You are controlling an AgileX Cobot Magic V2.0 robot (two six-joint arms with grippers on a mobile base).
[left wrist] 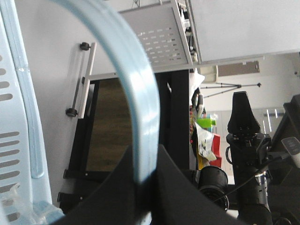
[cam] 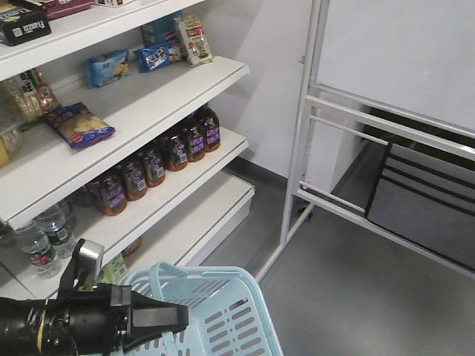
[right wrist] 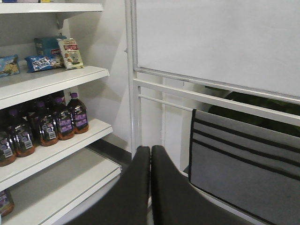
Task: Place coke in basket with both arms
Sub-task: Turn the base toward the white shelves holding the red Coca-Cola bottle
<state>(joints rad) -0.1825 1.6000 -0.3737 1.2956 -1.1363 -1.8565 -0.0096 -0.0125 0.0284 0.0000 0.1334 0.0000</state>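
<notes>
The light blue basket hangs at the bottom centre of the front view, slotted side facing me. My left gripper comes in from the bottom left at the basket's near rim. In the left wrist view the left gripper is shut on the basket's thin swing handle, which arcs up from between the jaws, with the basket wall at the left edge. My right gripper is shut with nothing in it, pointing at the white frame beside the shelves. The coke is out of view.
White shelves on the left carry dark bottles with purple labels, snack packs and water bottles. A white metal board stand rises at the right, with a grey black-striped bin behind it. Grey floor lies between.
</notes>
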